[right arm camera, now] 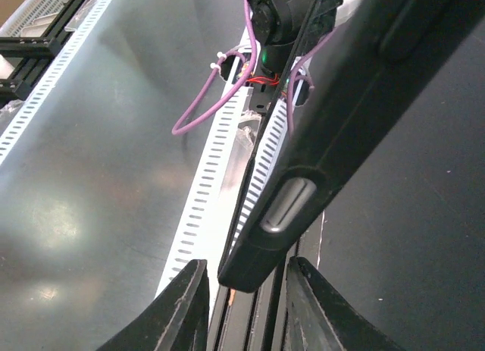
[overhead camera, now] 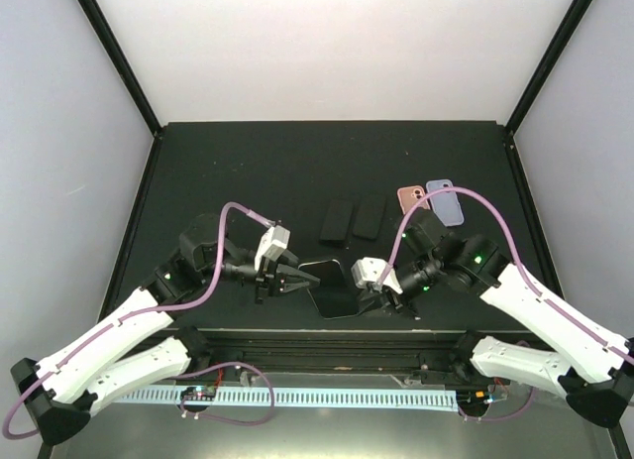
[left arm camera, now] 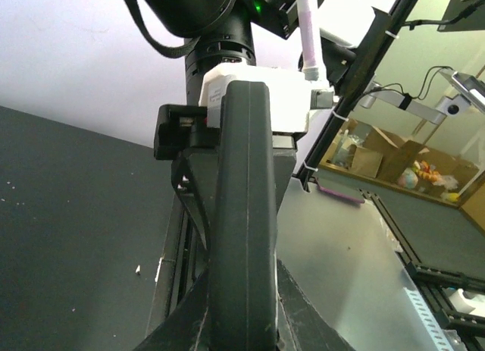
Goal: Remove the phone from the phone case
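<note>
A black phone in its black case (overhead camera: 332, 286) is held near the table's front edge, screen side up. My left gripper (overhead camera: 284, 279) is shut on its left edge; in the left wrist view the case's edge (left arm camera: 242, 199) stands clamped between the fingers of the left gripper (left arm camera: 242, 309). My right gripper (overhead camera: 381, 298) is at the phone's right side. In the right wrist view the right gripper (right arm camera: 246, 294) is open, and the case's corner with a grey side button (right arm camera: 288, 203) sits between its fingers with a gap on each side.
Two black slabs (overhead camera: 337, 221) (overhead camera: 369, 216) lie side by side at mid-table. A pink case (overhead camera: 411, 197) and a lavender case (overhead camera: 446, 202) lie behind the right arm. The table's front rail (overhead camera: 327, 335) runs just below the phone.
</note>
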